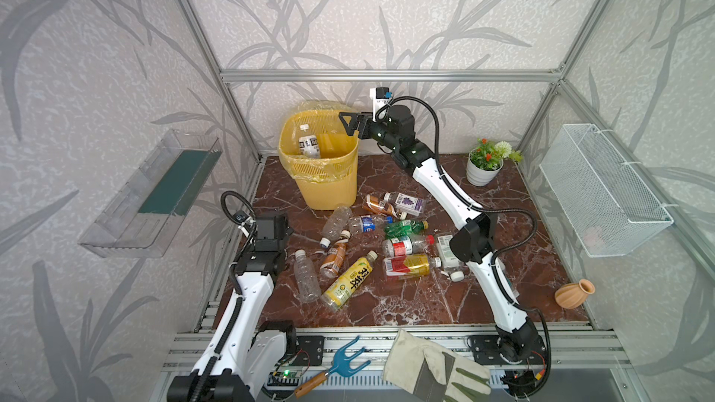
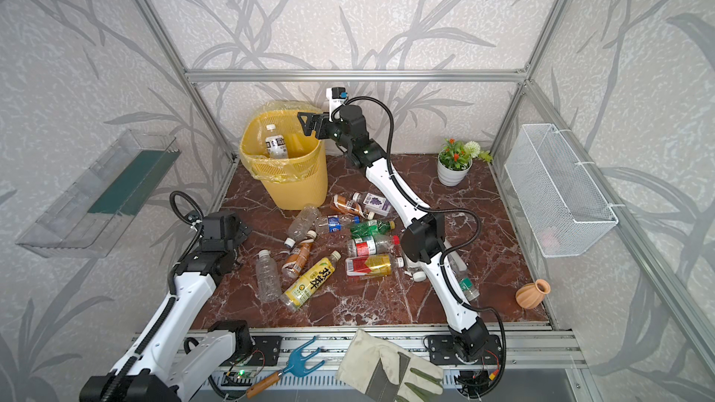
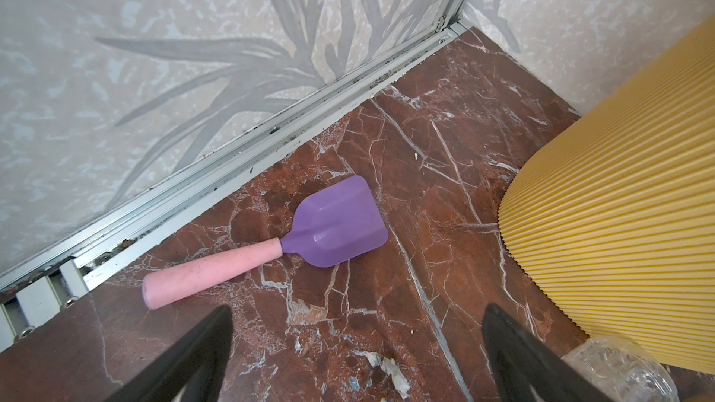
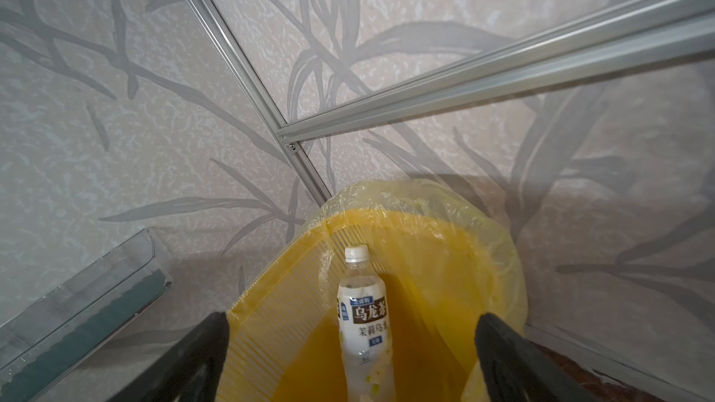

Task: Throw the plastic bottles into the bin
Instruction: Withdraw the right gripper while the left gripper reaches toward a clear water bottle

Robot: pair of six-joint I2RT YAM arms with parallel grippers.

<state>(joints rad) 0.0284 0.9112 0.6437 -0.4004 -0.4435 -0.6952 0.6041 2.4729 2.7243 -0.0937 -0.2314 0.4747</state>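
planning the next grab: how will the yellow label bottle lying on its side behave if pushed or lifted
The yellow label bottle lies on its side, so a push likely rolls it. Seemingly empty and uncrushed: probably light, fairly stiff.

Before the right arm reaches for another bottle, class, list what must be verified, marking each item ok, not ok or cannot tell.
1. Right gripper open and empty: ok.
2. White-labelled bottle inside the bin: ok.
3. Bin upright, liner over its rim: ok.
4. Left gripper open, holding nothing: ok.
5. All bottles binned: not ok; the yellow-labelled bottle and many others lie on the table.
6. Bottle by the right elbow clear of the arm: cannot tell.
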